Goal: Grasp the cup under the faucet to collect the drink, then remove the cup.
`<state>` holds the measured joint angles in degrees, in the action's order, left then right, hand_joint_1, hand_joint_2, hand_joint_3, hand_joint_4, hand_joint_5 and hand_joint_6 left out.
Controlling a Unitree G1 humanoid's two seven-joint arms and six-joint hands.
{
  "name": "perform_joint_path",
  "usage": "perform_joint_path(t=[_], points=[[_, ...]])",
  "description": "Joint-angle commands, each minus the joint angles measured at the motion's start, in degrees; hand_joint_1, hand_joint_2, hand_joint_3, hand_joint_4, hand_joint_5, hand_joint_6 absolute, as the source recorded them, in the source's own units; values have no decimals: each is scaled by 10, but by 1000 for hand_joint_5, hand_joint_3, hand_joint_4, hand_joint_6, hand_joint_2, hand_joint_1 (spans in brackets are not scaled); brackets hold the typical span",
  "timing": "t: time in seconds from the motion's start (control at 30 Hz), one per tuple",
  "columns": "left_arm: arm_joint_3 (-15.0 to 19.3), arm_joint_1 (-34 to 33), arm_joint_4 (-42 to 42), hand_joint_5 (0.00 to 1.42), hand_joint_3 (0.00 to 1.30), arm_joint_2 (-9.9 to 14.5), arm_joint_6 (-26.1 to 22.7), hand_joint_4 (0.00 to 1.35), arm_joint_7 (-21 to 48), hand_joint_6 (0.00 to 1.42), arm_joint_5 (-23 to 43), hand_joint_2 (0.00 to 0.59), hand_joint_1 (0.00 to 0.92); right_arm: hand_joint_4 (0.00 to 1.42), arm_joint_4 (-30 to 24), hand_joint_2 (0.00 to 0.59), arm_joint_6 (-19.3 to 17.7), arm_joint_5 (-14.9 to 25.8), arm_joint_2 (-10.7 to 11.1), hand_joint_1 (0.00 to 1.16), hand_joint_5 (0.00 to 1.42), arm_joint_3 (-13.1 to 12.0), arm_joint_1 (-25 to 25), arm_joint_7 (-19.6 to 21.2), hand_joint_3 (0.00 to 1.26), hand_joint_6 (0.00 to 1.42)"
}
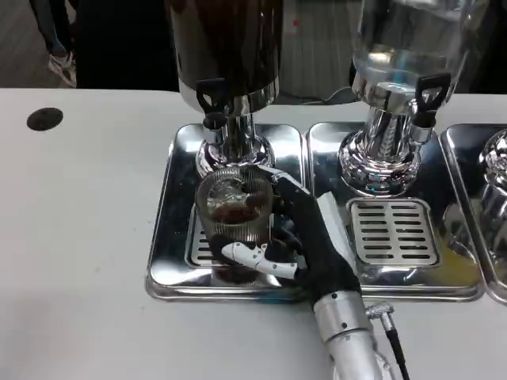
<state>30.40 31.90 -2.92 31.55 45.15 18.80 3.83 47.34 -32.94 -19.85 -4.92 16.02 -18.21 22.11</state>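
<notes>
A drinks station, like a café or canteen: two tall beverage dispensers (226, 47) are standing on chrome drip trays (170, 237) along a white surface (79, 237), someone's feet (59, 63) showing behind.

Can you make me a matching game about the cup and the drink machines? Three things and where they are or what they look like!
Things:
1. cup
2. left dispenser
3. middle dispenser

Descriptions:
A. tank of clear liquid
B. tank of dark liquid
C. held by the right hand, with a little dark drink inside

Pairs: 1-C, 2-B, 3-A
</notes>
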Motion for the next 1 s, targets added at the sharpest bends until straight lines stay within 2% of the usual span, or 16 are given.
perform_joint_path(t=[0.03,0.4,1.0], points=[[-6,-2,4,0,0,-2,-5,0,2,0,-8,0,0,385,-36,188,-5,2,-19,922,406,1,14,0,361,330],[-9,-10,1,0,0,-2,-9,0,2,0,-12,0,0,399,-112,192,11,-4,2,918,406,5,62,-11,366,338],[-21,-16,16,0,0,-3,-17,0,-2,0,-23,0,0,407,-210,196,8,1,32,909,421,-12,149,-40,366,356]])
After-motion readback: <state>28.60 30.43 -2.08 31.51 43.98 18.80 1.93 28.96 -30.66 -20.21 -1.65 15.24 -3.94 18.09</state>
